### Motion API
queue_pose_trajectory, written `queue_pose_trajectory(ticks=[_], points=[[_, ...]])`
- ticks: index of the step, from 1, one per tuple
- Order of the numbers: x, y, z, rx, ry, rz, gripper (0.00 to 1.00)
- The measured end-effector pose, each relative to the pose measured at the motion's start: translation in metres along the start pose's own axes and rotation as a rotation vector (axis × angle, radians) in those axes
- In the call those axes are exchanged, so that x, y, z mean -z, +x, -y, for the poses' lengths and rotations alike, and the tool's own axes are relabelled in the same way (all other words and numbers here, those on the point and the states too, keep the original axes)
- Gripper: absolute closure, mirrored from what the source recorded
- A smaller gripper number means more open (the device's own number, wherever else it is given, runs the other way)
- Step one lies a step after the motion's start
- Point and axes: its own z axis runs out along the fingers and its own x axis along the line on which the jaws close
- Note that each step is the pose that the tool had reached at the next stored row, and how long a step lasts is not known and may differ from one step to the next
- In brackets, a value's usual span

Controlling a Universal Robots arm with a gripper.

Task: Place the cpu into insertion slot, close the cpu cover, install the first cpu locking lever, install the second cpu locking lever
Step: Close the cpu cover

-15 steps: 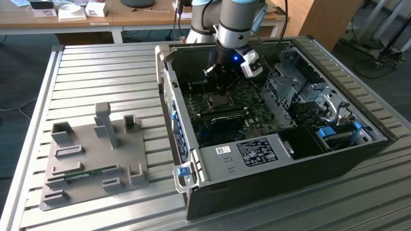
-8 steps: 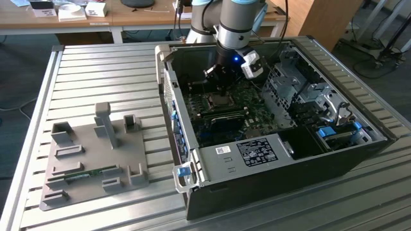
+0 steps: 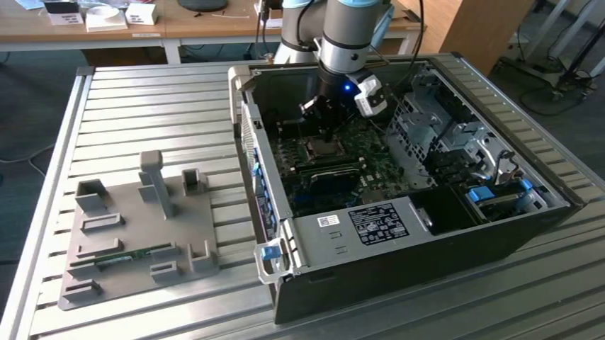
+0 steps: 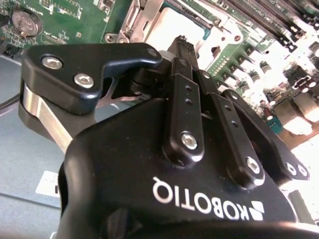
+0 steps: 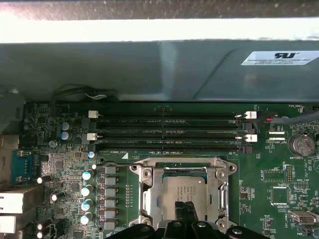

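While its tips sit pinched together and empty, the end effector (image 5: pixel 187 213) hangs low over the socket!
From the exterior view's left: a grey fixture (image 3: pixel 132 234), then the open case (image 3: pixel 397 269). The cpu (image 5: pixel 183 195) lies in the insertion slot (image 5: pixel 184 174), framed by the cpu cover (image 5: pixel 149 196). The first wrist view shows that seating; the second wrist view shows the fingers (image 4: pixel 182 99) shut, I'd judge as a narrow pusher.

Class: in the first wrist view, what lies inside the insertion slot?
The silvery cpu lies inside the insertion slot, showing through the window of the cpu cover. The tool hides one edge of the cpu, and whatever lies beneath the cpu is covered.
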Motion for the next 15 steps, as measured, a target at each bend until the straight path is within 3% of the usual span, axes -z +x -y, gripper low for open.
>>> queue_pose_trajectory(ticks=[15], points=[[0.0000, 0.0009, 0.0000, 0.000, 0.0001, 0.0005, 0.89]])
